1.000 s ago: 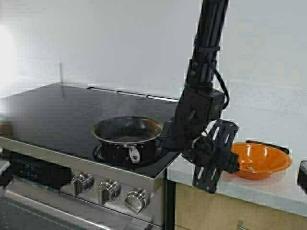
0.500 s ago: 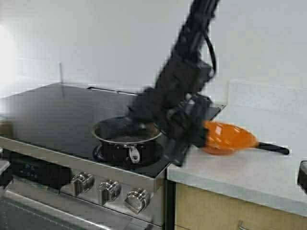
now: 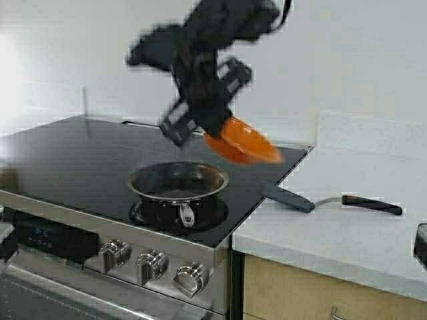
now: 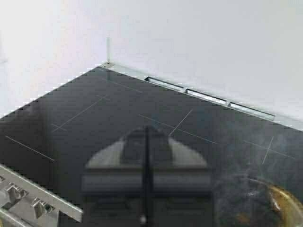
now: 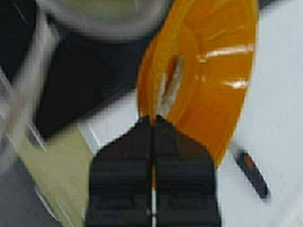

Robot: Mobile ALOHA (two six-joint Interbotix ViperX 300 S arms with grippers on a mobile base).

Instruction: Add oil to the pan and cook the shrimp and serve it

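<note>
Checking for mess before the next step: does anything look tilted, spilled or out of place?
The orange bowl is tilted steeply in the air beside the pan, held at its rim by the right tool. No spill shows.

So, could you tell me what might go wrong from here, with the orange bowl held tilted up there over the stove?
The right pincer pinches only the rim of the orange bowl, which is tilted steeply in mid-air, so it might slip and drop. The bowl sits beyond the pan rather than squarely above it, so anything tipped out could land on the stovetop. The pan is smoking, so contents may scorch or spatter.
</note>
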